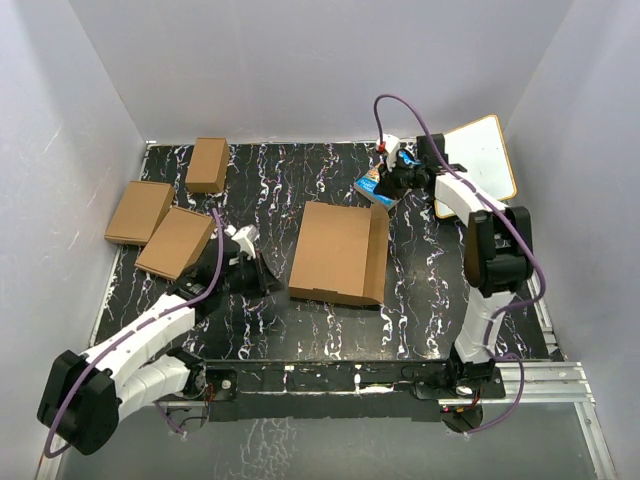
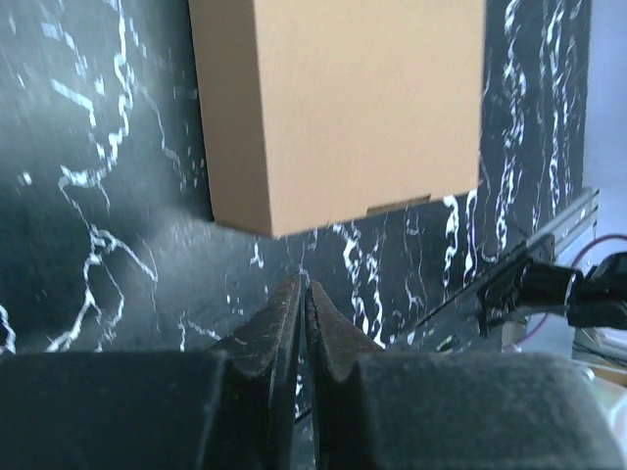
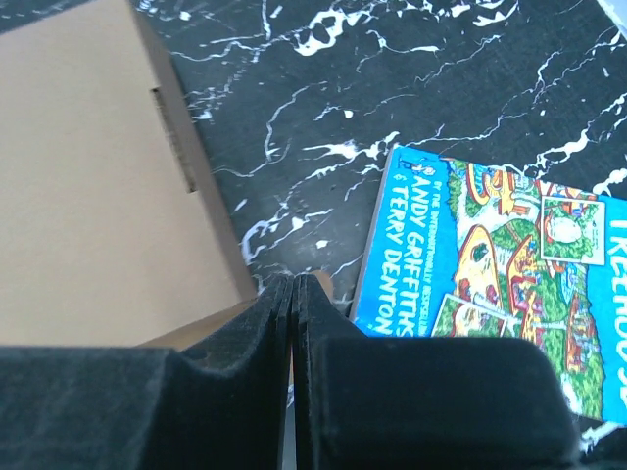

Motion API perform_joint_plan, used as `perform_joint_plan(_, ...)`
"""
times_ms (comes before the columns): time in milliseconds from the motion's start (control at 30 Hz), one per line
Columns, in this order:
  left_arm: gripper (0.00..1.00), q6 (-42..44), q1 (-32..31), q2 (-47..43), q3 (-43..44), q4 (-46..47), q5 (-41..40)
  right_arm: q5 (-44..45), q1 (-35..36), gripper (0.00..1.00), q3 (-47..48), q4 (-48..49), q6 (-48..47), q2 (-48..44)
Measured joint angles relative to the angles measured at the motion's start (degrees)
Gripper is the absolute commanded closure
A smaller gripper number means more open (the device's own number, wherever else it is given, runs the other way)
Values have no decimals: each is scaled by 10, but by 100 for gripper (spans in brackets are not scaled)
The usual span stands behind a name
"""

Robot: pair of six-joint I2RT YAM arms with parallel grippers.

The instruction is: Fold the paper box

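The paper box point(image 1: 338, 252) lies flat with its right flap sticking out open in the middle of the black marbled table, its right edge raised a little. My left gripper point(image 1: 268, 280) hovers over the table just left of the box's near left corner, shut and empty. In the left wrist view its fingertips point(image 2: 304, 290) point at the box's point(image 2: 338, 108) near edge, a short gap away. My right gripper point(image 1: 386, 190) hovers at the box's far right corner, shut with nothing between its fingers. In the right wrist view the gripper's tips point(image 3: 294, 284) stand between the box point(image 3: 88, 186) and a blue book point(image 3: 490, 294).
Three smaller folded brown boxes point(image 1: 207, 164) point(image 1: 139, 212) point(image 1: 176, 242) lie at the table's left. The blue book point(image 1: 368, 184) lies under the right wrist. A white board point(image 1: 480, 160) leans at the back right. Grey walls close in the table, and a metal rail point(image 1: 400, 375) runs along its near edge.
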Motion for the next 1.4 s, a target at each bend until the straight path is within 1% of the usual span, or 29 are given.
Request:
perform_joint_plan(100, 94, -21, -4, 10, -26, -4, 23, 17, 8, 92, 52, -27, -19, 55)
perform_joint_plan(200, 93, -31, -10, 30, -35, 1, 35, 30, 20, 92, 75, -51, -36, 85)
perform_joint_plan(433, 90, -38, -18, 142, -32, 54, 43, 39, 37, 92, 102, -103, -83, 120)
perform_joint_plan(567, 89, -31, -18, 214, -3, 63, 33, 33, 35, 92, 97, -130, -125, 120)
perform_joint_plan(700, 85, -13, -18, 252, 38, 38, 7, 38, 30, 92, 58, -135, -175, 102)
perform_joint_plan(900, 74, 24, -6, 277, 85, -8, -66, 40, 12, 92, -23, -162, -241, 36)
perform_joint_plan(1033, 72, 52, 18, 318, 132, -13, -98, 23, 19, 92, -88, -195, -272, -26)
perform_joint_plan(1100, 72, 71, 31, 350, 170, -21, -112, 23, 24, 92, -121, -216, -287, -57)
perform_joint_plan(1267, 71, 110, 54, 439, 271, -20, -113, 23, 40, 92, -193, -269, -317, -120)
perform_joint_plan(1400, 71, 134, 67, 504, 345, -14, -83, 24, 57, 92, -228, -294, -324, -151)
